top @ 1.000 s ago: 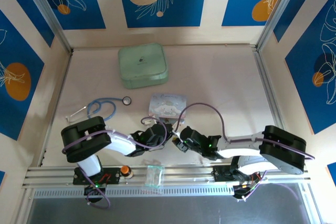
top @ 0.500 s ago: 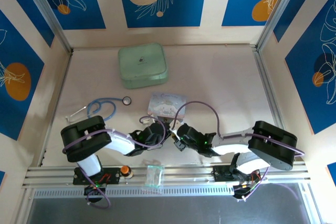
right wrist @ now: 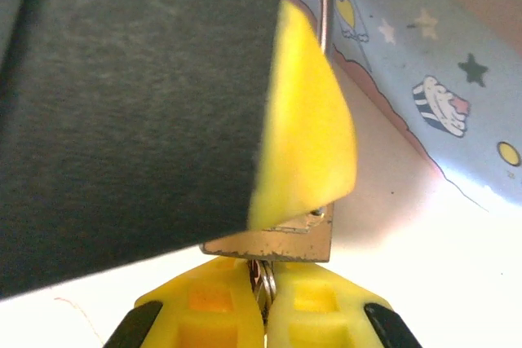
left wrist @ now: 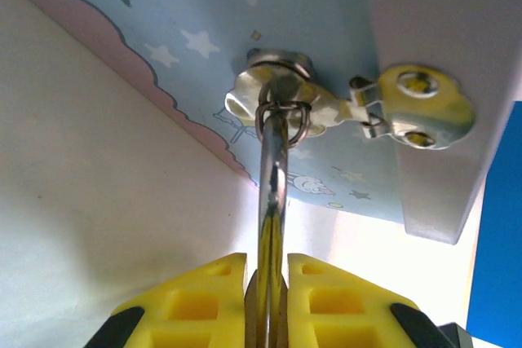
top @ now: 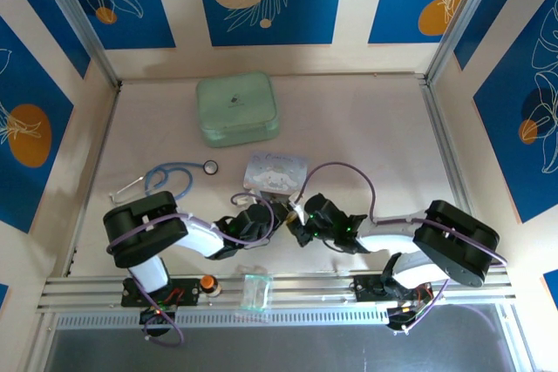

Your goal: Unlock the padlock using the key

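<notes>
Our left end effector (left wrist: pixel 267 275) is clenched on the padlock (right wrist: pixel 277 242), its yellow pads pressed flat on either side. From the left wrist, the thin silvery shackle (left wrist: pixel 272 169) runs straight up from between the pads and loops through a small ring on the front of the lavender tin (left wrist: pixel 204 6), just beside the tin's metal hasp (left wrist: pixel 420 107). From the right wrist, we see the brass body's lower edge poking out below the left pad. Our right end effector (right wrist: pixel 265 276) is grasping the key (right wrist: pixel 262 273), which touches the underside of the padlock; we cannot tell how far it sits in the keyhole. From above, both end effectors meet tip to tip at the near edge of the lavender tin, low on the surface (top: pixel 366 128). A mint-green tin (top: pixel 237 109) and a stethoscope (top: pixel 170 176) lie well apart from them.
</notes>
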